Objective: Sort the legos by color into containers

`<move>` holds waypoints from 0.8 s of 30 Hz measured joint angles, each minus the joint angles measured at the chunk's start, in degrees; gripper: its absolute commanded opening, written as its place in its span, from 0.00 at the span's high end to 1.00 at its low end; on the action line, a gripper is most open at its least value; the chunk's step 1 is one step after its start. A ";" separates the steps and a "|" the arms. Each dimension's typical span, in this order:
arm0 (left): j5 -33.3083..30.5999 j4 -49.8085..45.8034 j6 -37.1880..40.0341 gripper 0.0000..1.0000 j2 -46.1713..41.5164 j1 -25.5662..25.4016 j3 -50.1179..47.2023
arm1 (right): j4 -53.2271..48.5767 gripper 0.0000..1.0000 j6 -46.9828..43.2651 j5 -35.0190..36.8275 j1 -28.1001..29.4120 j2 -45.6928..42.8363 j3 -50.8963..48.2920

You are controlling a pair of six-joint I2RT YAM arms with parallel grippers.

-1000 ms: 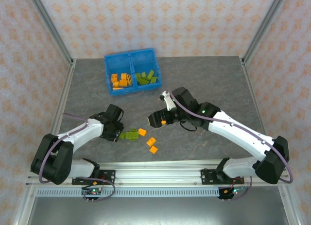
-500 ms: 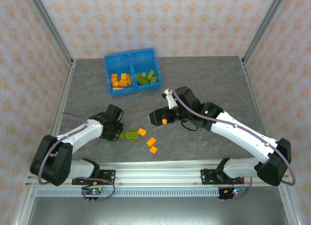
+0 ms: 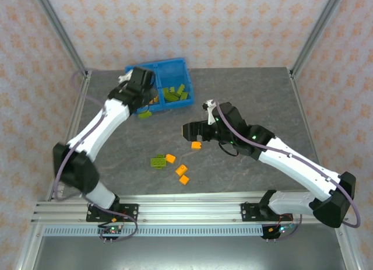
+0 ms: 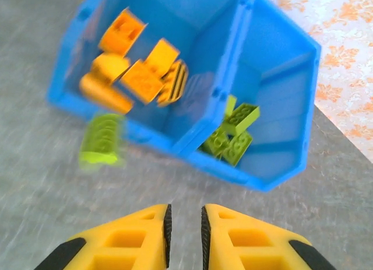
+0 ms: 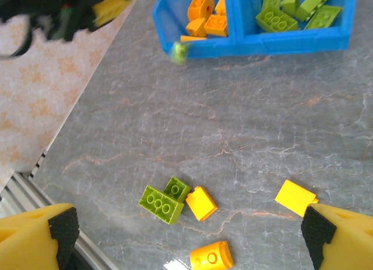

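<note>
White arms (image 3: 99,127), black joints (image 3: 73,165), purple cables (image 3: 352,201) (yellow, black-padded tool fingers (image 4: 134,241)).

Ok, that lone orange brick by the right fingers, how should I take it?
Probably from straight above, pinching two opposite side walls of the orange brick: it lies flat, with no other brick against it.

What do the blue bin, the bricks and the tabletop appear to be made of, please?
Blue bin: moulded plastic with a smooth, soft sheen, going by its thin walls and central divider.
Orange brick and green brick: hard plastic with a fairly glossy finish and moulded round studs.
Tabletop: matte grey with pale veins like marble. It could be stone or a printed laminate; I cannot tell which.
</note>
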 measured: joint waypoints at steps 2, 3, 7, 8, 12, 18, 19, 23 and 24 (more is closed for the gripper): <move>-0.66 0.52 2.34 0.76 8.92 0.00 9.42 | 0.33 0.01 0.37 1.05 0.00 -0.66 -0.20; -0.74 0.44 3.17 0.76 12.68 0.00 13.57 | 0.35 0.01 0.46 1.42 0.00 -0.87 -0.26; 0.15 -0.50 5.70 0.68 28.13 -0.02 31.45 | 0.31 0.01 0.61 3.04 0.00 -1.99 -1.11; 0.52 -0.50 6.08 0.62 29.99 -0.07 32.94 | 0.31 0.01 0.59 3.48 0.00 -2.12 -1.31; 0.22 -0.35 7.15 0.44 27.19 -0.59 25.05 | 0.31 0.01 0.61 4.85 0.00 -2.49 -2.38; -3.56 -2.82 9.81 0.28 3.28 -4.09 -2.01 | 0.42 0.01 0.59 5.03 0.00 -2.58 -3.80; -4.61 -3.91 9.99 0.26 -1.14 -5.03 -5.27 | 0.79 0.01 0.59 4.92 0.00 -2.40 -3.80; -6.91 -7.63 8.83 0.13 -12.52 -6.01 -17.70 | 2.03 0.01 0.57 3.72 0.00 -0.46 -3.50; -7.06 -8.52 8.09 0.10 -13.81 -5.97 -20.74 | 2.08 0.01 0.57 3.32 0.00 0.17 -3.26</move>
